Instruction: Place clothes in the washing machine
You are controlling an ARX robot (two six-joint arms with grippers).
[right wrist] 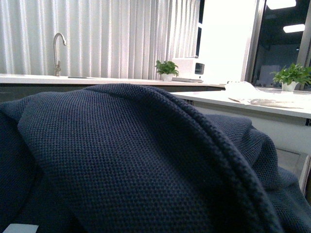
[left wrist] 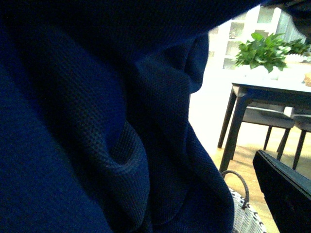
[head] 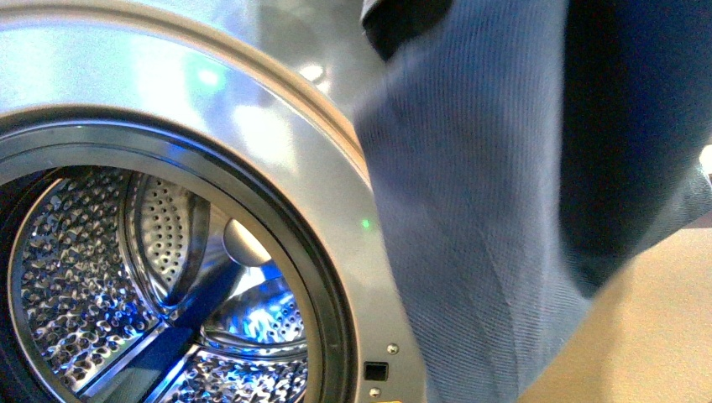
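Note:
The washing machine fills the left of the front view, its silver front and dark-rimmed porthole open onto the dimpled steel drum. The clothes, a dark navy knit garment, hang in front of the machine's right side, to the right of the porthole. The same clothes cover most of the left wrist view and leave one dark finger of that gripper showing at the lower right. Folds of the clothes fill the lower right wrist view with a white tag at the corner. The right gripper is shut on the clothes and hidden by them.
A woven white basket with a handle stands below the hanging fabric. A dark table with chairs and a green plant is behind it. A counter with a tap, small plants and an appliance shows in the right wrist view. Wooden floor lies right of the machine.

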